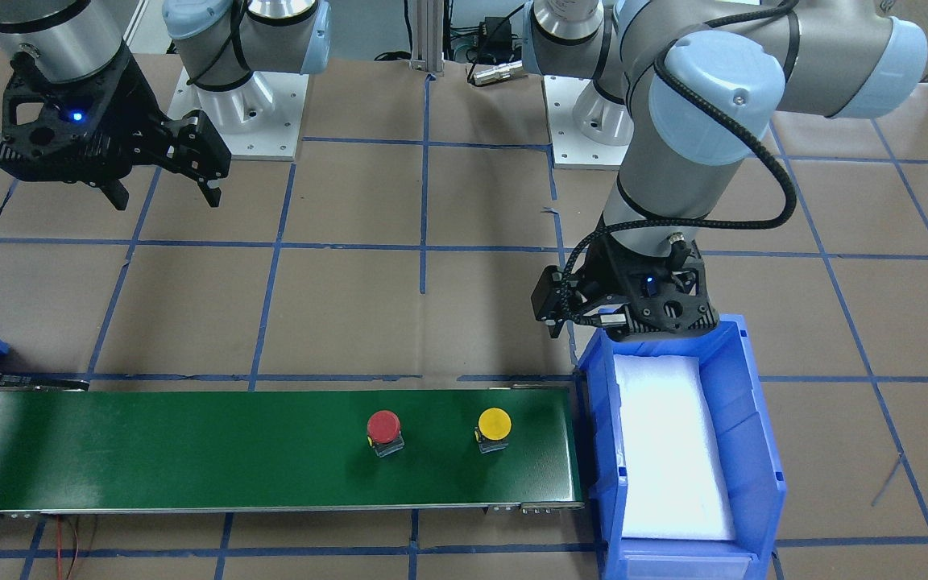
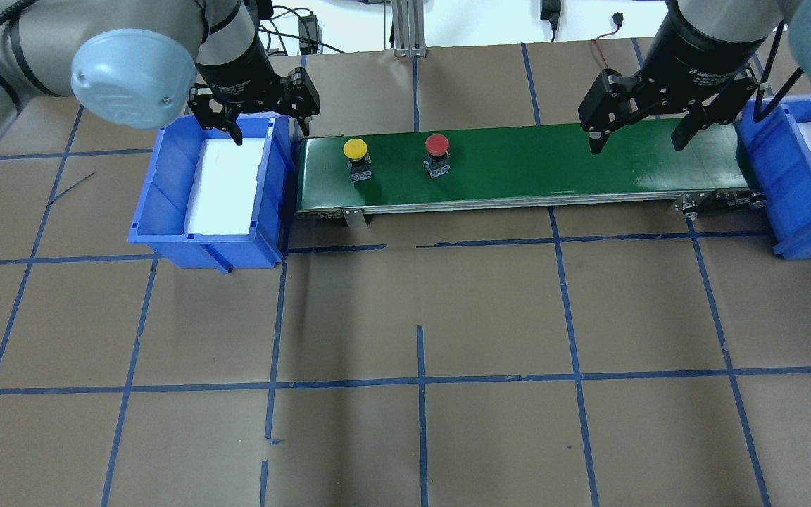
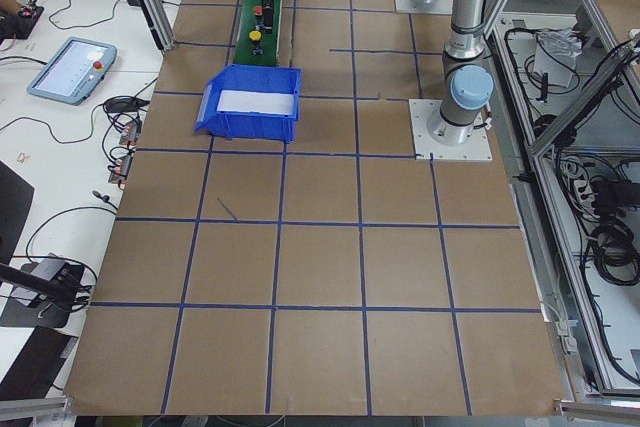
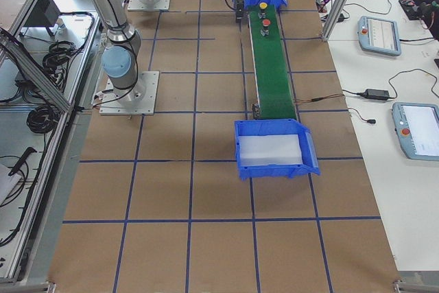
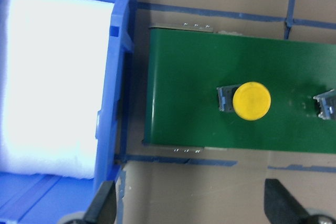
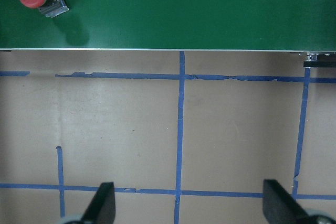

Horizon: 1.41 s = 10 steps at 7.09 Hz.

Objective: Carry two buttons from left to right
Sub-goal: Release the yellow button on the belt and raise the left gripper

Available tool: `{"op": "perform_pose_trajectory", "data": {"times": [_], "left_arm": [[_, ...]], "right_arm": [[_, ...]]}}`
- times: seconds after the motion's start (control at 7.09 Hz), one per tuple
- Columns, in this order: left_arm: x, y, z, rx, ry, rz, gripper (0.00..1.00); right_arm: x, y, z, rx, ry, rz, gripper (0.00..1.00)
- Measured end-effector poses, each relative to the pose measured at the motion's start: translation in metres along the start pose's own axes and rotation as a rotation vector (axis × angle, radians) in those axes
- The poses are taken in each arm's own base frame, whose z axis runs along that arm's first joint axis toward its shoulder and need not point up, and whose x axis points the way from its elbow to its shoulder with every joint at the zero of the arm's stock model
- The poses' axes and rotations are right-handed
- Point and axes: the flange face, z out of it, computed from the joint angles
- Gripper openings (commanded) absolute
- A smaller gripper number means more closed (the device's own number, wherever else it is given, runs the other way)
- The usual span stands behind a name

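Belt runs L–R on far side of table; L bin & R bin just beside its ends, a pad in each. On belt's L half: 1st button near L bin, 2nd button to its R. L gripper above L bin's belt-side edge; R gripper robot-side of belt's R part

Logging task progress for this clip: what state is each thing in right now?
left gripper: open, empty, near the left bin.
right gripper: open, empty, hovering off the belt.
yellow button: upright on the belt, near its left end.
red button: upright on the belt, ungripped.
left bin: no buttons inside.
right bin: no buttons inside.
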Motion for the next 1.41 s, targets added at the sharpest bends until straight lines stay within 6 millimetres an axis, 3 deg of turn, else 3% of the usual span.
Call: {"op": "perform_pose_trajectory", "data": {"times": [0.28, 0.56, 1.41], "left_arm": [[-0.031, 0.021, -0.033, -0.047, -0.023, -0.038, 1.00], [-0.050, 0.042, -0.068, -0.026, -0.024, -0.032, 1.00], [-0.058, 0.057, -0.053, -0.024, -0.026, 0.048, 1.00]], "right_arm": [[0.000, 0.000, 0.002, -0.005, 0.000, 0.000, 1.00], [0.002, 0.000, 0.004, -0.008, 0.000, 0.003, 1.00], [0.005, -0.001, 0.004, -0.008, 0.000, 0.007, 1.00]]}}
